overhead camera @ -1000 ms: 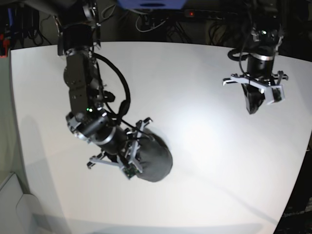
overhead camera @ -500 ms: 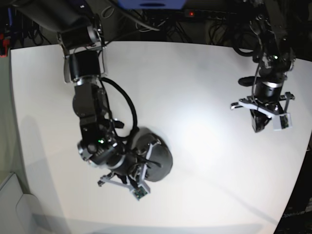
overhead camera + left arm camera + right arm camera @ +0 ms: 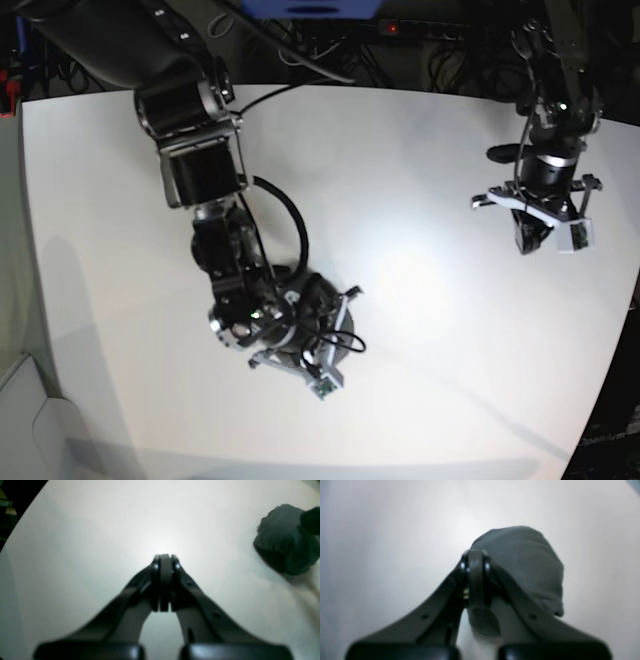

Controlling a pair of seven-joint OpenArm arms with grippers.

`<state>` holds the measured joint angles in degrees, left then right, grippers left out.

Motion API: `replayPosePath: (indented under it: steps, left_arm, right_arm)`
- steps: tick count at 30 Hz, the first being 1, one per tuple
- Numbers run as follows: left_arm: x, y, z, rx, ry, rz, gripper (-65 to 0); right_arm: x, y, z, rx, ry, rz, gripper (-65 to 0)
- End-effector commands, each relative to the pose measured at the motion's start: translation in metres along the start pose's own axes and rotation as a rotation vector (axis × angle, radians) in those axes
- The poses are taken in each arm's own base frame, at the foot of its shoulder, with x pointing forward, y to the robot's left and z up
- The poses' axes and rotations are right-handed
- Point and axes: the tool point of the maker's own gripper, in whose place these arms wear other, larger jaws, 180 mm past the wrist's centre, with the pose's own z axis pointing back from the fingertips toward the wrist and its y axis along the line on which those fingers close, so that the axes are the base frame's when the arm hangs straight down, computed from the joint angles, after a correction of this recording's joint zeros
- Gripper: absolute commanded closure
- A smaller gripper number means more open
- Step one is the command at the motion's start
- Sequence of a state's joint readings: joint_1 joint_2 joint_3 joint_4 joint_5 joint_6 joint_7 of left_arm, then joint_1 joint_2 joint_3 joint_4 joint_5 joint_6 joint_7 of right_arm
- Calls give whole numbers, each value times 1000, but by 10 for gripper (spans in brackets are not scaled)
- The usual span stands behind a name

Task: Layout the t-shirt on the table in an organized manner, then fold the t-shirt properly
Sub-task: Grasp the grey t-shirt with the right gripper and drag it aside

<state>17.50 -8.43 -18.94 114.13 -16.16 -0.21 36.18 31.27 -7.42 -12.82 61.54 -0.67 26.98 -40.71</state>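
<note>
One large white smooth-topped desk (image 3: 420, 150) spreads beneath my two arms. On it lies a single dark charcoal-grey cloth t-shirt (image 3: 520, 562), bunched into a rounded heap toward the desk's near edge in the base view, partly hidden there by my right arm (image 3: 215, 240). My right tool (image 3: 475, 580) is clenched, jaws pressed together, its tip over the heap's near-right side; whether it pinches any cloth I cannot tell. My left tool (image 3: 163, 582) is likewise clenched and grasps nothing, poised above bare desk well apart from the t-shirt, which shows at the right edge of its wrist view.
</note>
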Motion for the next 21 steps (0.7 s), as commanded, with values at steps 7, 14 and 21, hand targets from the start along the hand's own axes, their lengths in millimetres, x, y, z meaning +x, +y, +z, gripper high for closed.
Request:
replayPosePath:
  steps: [7,14,21]
  left_arm:
    - [12,-1,2,-6,-43,-3,-2]
    - [15,-2,1,-8,-52,1,-2]
    - [14,-1,2,-7,-51,-2,-2]
  right_arm:
    - [-30,-72,21,-229,-8,-99,0]
    - [-46,-124,88,-470,-92,-197,0]
    - [-31,-144,117,-535,-139,-241,0]
